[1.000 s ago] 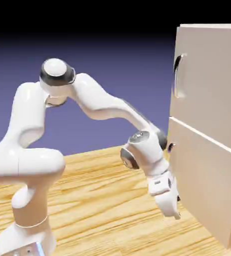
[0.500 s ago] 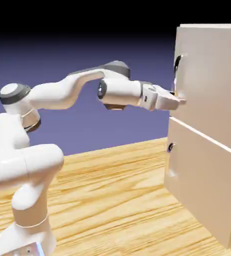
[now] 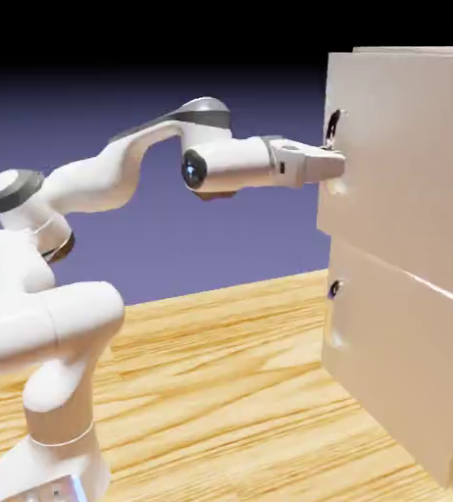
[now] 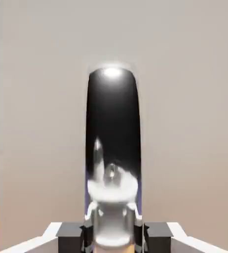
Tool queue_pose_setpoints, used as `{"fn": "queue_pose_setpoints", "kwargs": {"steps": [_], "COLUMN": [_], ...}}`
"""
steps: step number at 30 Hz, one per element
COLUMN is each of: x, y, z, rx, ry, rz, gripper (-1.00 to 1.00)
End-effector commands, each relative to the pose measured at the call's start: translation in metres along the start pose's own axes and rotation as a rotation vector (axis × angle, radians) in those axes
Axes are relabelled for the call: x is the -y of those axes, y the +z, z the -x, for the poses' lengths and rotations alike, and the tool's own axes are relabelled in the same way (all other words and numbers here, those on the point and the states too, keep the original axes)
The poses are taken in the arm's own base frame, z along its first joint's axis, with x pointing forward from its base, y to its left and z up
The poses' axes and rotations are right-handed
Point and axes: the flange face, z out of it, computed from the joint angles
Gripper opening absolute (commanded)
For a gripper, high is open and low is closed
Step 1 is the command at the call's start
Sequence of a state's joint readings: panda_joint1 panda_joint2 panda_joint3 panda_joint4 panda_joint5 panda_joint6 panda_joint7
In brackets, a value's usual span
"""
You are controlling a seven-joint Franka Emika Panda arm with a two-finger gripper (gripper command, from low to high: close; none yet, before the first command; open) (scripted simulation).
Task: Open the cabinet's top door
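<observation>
Exterior view: the gripper (image 3: 336, 165) reaches level to the handle (image 3: 332, 127) on the door (image 3: 407, 167), the upper panel of the cabinet (image 3: 407, 324); its handle edge stands slightly out from the lower panel.
Hand view: fingers (image 4: 86, 232) pinched tight on the handle (image 4: 113, 148).

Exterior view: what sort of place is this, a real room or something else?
Most likely a rendered simulation, not a real room: a beige cabinet stands on a bare wood-grain table against a plain blue-violet backdrop fading to black, with no walls or furnishings.
</observation>
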State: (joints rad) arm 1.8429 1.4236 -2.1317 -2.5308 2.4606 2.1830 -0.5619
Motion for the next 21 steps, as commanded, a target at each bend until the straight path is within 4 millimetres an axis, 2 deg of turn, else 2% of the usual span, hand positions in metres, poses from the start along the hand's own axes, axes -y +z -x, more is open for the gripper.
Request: {"fn": "queue_pose_setpoints", "kwargs": {"steps": [1, 10, 21], "x": [-0.003, -0.033, -0.081], "y": [-0.009, -0.082, -0.151], "z": [-0.003, -0.033, -0.081], "rx": [0.019, 0.178, 0.36], "ry": [0.0, 0.0, 0.0], "rz": [-0.018, -0.177, -0.359], "gripper": [-1.0, -1.0, -1.0]}}
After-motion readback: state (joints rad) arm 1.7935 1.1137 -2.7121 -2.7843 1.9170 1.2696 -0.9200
